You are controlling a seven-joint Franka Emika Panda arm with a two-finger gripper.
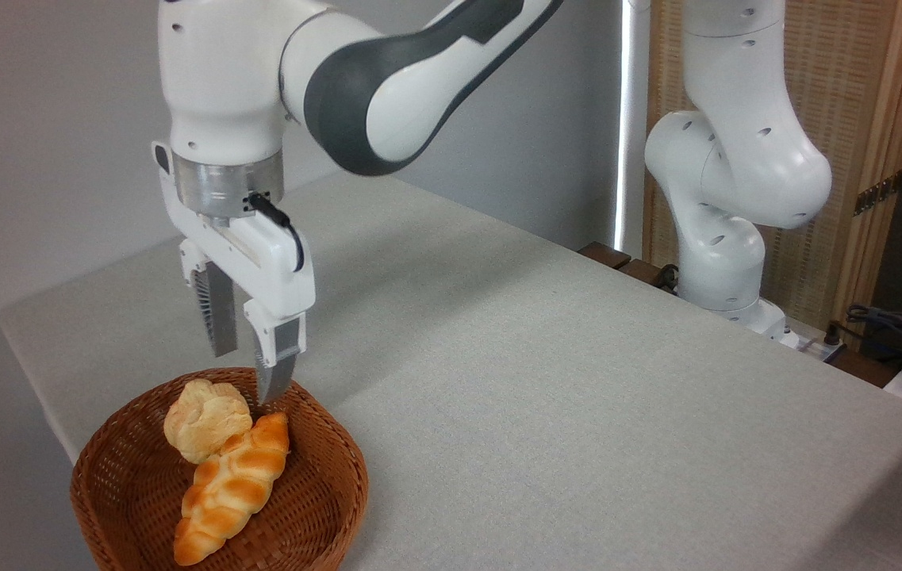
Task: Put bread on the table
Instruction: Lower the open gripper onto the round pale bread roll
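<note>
The bread [205,419], a small pale-beige lumpy bun, lies in the round brown wicker basket [133,492] at the lower left of the light grey table [546,396]. My gripper [247,371] hangs just above the basket's far rim, open, with nothing between its fingers. The right fingertip [274,388] is close above the bun's right side and the tip of the braided loaf. The left finger [216,321] ends higher, behind the bun.
A glossy golden-orange braided loaf [232,485] leans against the bun inside the basket. The arm's white base [724,262] stands at the table's far right edge, with cables [895,325] beside it. The basket overhangs the table's front-left edge.
</note>
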